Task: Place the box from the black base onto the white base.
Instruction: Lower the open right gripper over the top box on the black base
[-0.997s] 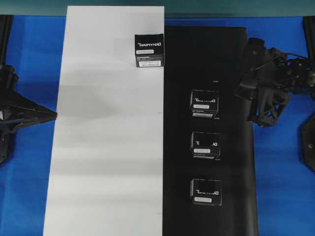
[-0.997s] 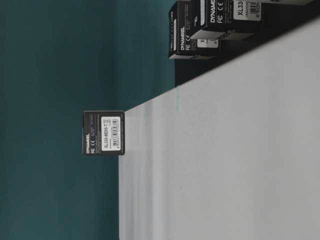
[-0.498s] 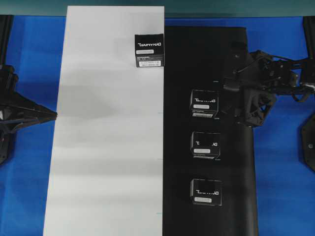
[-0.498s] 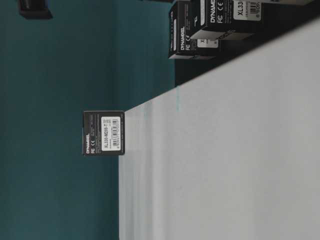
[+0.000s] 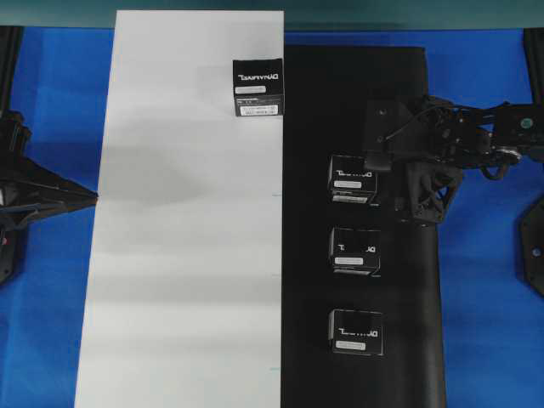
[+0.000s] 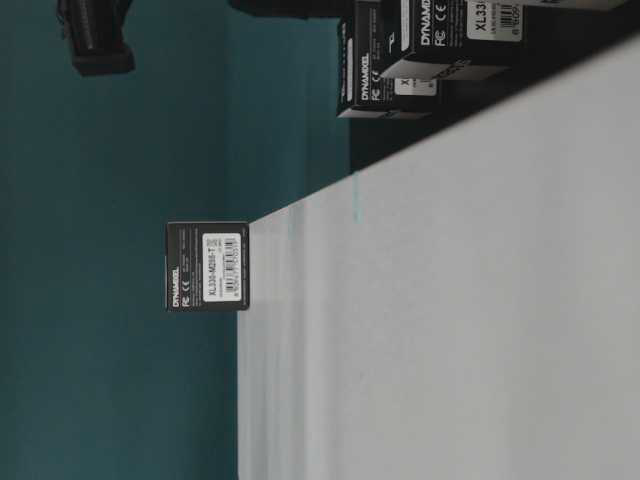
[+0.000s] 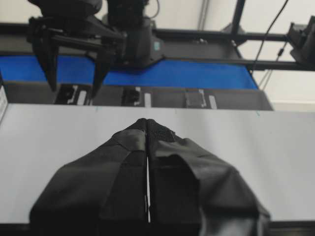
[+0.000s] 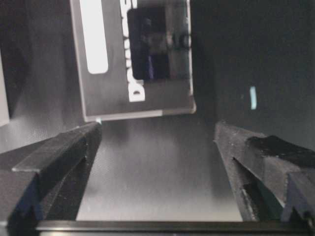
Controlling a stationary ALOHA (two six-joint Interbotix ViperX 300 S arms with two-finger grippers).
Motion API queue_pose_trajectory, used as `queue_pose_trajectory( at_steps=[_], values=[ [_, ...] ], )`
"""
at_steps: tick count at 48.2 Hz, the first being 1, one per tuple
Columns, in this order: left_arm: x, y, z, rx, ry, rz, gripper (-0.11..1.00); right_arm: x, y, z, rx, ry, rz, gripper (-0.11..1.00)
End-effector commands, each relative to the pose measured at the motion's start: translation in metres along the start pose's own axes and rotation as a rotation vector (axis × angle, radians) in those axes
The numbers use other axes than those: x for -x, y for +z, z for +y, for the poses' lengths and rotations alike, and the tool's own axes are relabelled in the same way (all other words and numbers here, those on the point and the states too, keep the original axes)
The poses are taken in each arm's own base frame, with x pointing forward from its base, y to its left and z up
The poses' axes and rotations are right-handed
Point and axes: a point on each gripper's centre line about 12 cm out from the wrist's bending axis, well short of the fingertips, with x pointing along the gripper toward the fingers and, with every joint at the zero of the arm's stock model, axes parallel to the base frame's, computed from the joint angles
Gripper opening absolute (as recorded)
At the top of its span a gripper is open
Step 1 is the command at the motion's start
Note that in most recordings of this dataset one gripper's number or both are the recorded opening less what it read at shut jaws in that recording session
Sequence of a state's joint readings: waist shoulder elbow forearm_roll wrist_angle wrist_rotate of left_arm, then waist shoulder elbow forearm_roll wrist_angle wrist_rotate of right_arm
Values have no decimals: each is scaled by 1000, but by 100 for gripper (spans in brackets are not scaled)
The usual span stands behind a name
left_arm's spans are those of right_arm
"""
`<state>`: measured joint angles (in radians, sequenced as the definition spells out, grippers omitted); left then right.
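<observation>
The white base [image 5: 178,255] lies left of the black base [image 5: 399,340]. One black box [image 5: 258,87] stands on the white base near its far right edge; it also shows in the table-level view [image 6: 208,265]. Three boxes stand in a row on the black base: the far one [image 5: 353,178], the middle one [image 5: 354,251] and the near one [image 5: 355,331]. My right gripper [image 5: 384,174] is open, just right of the far box. In the right wrist view that box [image 8: 133,59] lies ahead of the open gripper [image 8: 157,130]. My left gripper [image 7: 147,123] is shut and empty.
The blue tabletop [image 5: 484,323] surrounds both sheets. My left arm [image 5: 42,195] rests at the table's left edge, off the white base. In the left wrist view the right gripper [image 7: 75,73] hangs open over the row of boxes [image 7: 135,97].
My right arm has moved left from the black base's right edge to the far box, jaws open. The boxes and the left arm have not moved.
</observation>
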<state>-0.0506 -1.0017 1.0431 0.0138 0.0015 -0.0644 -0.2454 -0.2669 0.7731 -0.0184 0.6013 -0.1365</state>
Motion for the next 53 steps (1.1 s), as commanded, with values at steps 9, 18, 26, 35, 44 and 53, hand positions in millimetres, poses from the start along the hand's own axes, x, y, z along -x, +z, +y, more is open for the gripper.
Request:
queue_pose_trajectory(
  at_steps=[9, 18, 26, 35, 44, 53],
  values=[
    [-2, 11, 0, -1, 0, -26, -4, -8, 12, 6, 17, 13, -4, 100],
    [-2, 11, 0, 2, 0, -25, -4, -20, 13, 14, 40, 28, 30, 100],
    [-2, 11, 0, 2, 0, -25, -4, -23, 19, 14, 41, 29, 17, 100],
    [-2, 11, 0, 2, 0, -25, -4, -25, 28, 13, 36, 23, -29, 100],
    [-2, 11, -1, 2, -1, -25, -4, -29, 31, 11, 20, 19, -53, 100],
    [-1, 12, -1, 2, -1, -28, -4, -29, 31, 10, -19, 28, -69, 100]
  ],
)
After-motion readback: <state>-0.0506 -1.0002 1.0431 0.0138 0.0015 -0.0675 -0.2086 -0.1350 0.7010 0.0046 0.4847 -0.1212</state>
